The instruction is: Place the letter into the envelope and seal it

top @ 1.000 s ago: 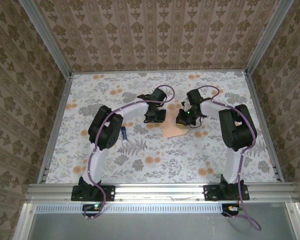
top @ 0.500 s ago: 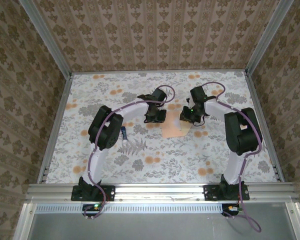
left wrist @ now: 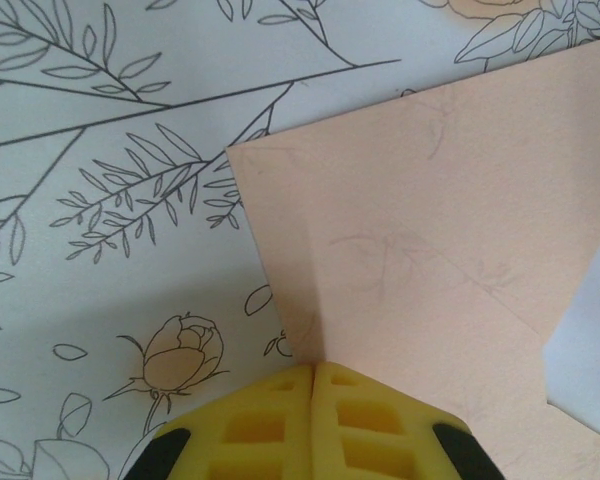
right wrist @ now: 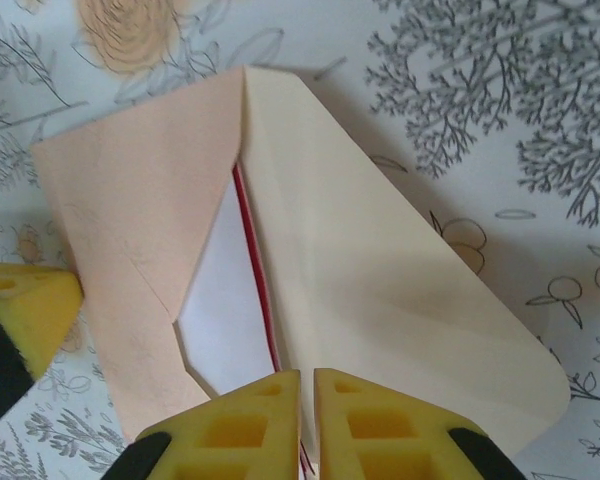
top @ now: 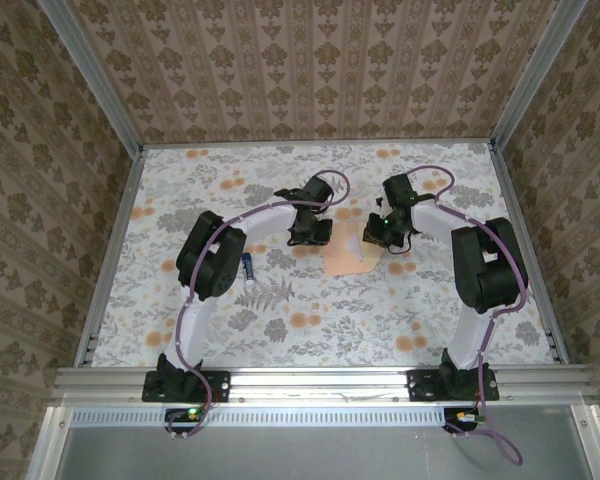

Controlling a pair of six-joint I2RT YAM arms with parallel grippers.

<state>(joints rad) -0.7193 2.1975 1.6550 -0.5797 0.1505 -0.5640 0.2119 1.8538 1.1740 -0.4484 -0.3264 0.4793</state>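
Note:
The peach envelope [top: 342,260] lies flat mid-table between both arms. My left gripper [top: 313,234] is at its left edge. In the left wrist view its yellow jaws [left wrist: 313,369] are pressed together on the edge of the envelope [left wrist: 430,230]. My right gripper [right wrist: 307,376] sits at the envelope's mouth, jaws nearly closed, and the raised cream flap [right wrist: 380,280] runs into the thin gap between them. The letter [right wrist: 225,290], white with a red edge, shows inside the mouth beside the envelope's peach front [right wrist: 130,200]. A left fingertip [right wrist: 25,300] touches the envelope's far edge.
A small blue object [top: 248,265] lies by the left arm's elbow. Metal rails [top: 110,250] and patterned walls close in the floral tablecloth on three sides. Open cloth stretches in front of the envelope toward the arm bases.
The right arm's elbow has swung outward to the right and its gripper has shifted slightly right along the envelope's mouth. A white patch of letter now shows there. The left arm has stayed still.

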